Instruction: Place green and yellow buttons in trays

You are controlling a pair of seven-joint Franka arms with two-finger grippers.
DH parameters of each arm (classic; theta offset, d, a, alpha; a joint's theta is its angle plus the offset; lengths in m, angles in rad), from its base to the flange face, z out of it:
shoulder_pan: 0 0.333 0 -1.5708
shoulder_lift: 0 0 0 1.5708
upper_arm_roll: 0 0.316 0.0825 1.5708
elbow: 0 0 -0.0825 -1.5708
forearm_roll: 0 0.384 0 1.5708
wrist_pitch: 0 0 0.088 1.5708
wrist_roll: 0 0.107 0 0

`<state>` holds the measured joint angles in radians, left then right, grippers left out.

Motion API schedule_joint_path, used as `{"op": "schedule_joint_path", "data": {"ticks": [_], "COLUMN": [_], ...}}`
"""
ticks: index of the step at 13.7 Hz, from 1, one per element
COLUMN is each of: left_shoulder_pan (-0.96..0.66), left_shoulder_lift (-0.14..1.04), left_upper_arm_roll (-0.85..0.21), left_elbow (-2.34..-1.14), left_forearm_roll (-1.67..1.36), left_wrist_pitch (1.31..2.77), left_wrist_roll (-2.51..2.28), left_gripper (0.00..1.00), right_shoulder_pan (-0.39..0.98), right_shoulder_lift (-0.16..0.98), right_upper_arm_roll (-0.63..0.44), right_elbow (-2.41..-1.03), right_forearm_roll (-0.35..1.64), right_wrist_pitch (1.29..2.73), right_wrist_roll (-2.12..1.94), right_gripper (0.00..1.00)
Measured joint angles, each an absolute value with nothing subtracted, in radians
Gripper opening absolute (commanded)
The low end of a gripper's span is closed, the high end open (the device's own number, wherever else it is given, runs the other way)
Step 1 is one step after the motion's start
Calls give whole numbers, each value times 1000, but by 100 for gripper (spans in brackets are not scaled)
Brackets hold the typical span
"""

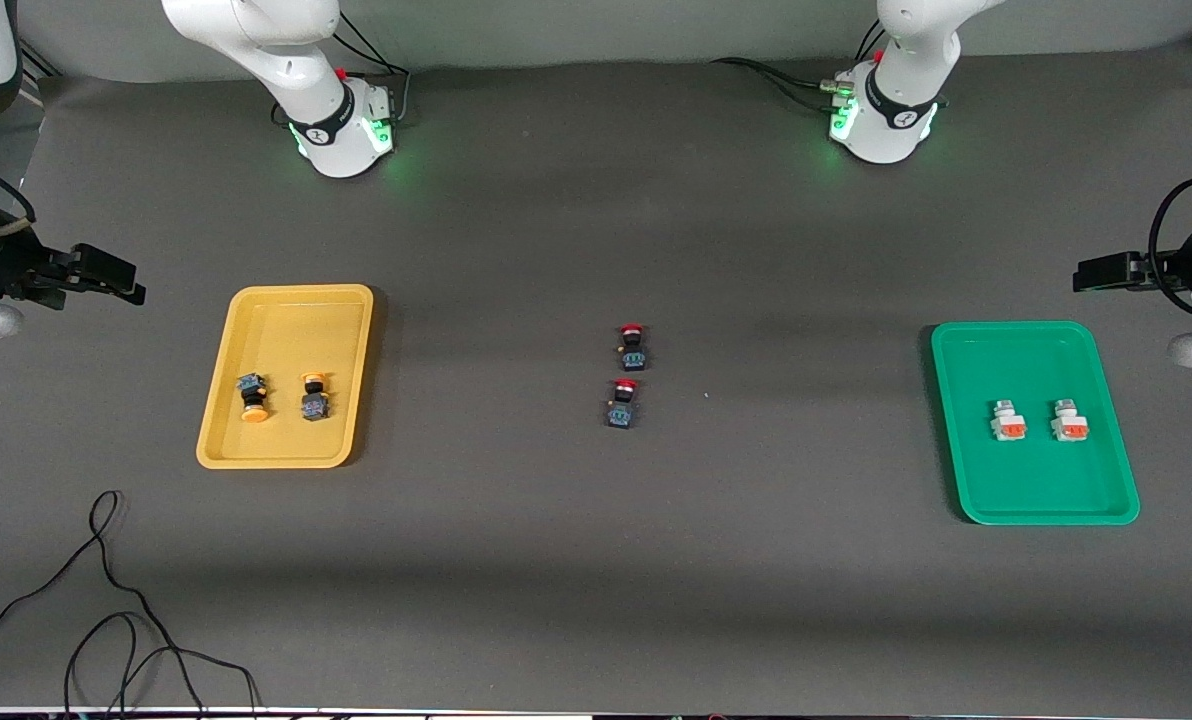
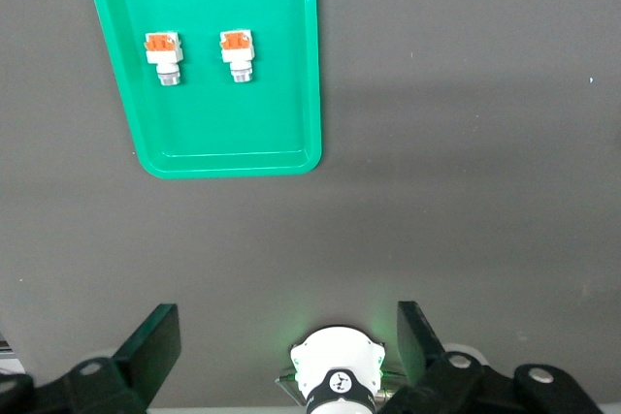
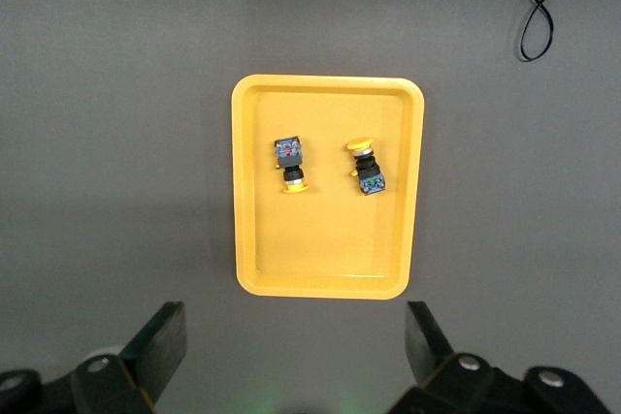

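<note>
Front view: no legible writing on yellow tray (image 1: 218,440) or green tray (image 1: 1116,500).

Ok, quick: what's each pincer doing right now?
Left pincer: open, holding nothing, up past the green tray.
Right pincer: open, holding nothing, up past the yellow tray.

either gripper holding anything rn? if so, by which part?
Nothing held. Left gripper and right gripper both have open, empty jaws, raised at the table ends.
</note>
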<state>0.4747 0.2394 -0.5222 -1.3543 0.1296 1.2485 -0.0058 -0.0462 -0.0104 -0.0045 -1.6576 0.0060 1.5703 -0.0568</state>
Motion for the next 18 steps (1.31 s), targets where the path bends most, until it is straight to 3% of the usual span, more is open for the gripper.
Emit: {"op": "schedule_joint_path", "data": {"ticks": [5, 13, 18], "left_shoulder_pan": [434, -96, -128], "left_shoulder_lift": [232, 212, 122], "left_upper_arm_roll": [-483, 43, 89], "left_elbow": [-1350, -1345, -1457], "left_forearm_roll": [129, 119, 96], "left_wrist_pitch": [1248, 1250, 1361], "left_wrist_roll": [-6, 8, 33], "left_gripper": [98, 99, 98], "right_shoulder_pan": [-46, -46, -46], "right_shoulder_lift": [-10, -10, -9], "right_upper_arm_roll": [-4, -4, -4], "right_elbow": [-1658, -1658, -1658], "right_forearm_roll": [6, 6, 6], "right_wrist_pitch": [1570, 1570, 1570], "right_wrist_roll": [-55, -55, -55], "right_gripper": [100, 100, 100]}}
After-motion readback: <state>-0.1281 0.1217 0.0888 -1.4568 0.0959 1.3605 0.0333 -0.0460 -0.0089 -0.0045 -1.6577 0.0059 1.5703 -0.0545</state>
